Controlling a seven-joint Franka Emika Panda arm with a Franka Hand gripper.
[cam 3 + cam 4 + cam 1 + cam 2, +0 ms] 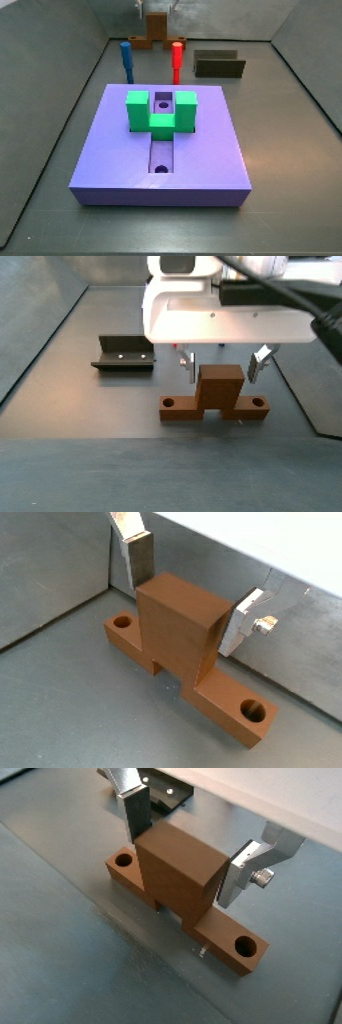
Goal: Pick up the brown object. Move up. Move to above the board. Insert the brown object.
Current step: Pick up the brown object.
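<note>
Straddling the brown object in both wrist views, the tool stands wide, its fingers beside the upright bar, apparently not yet clamped. A side view shows the piece resting on the floor; another shows the board well apart, so lifting, carrying and inserting remain

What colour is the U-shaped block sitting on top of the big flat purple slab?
Bright green: the U-shaped block shows best in a side view. The gripper is far behind it.

brown object: matt (wood-like) | gripper at it: shiny metal
</note>
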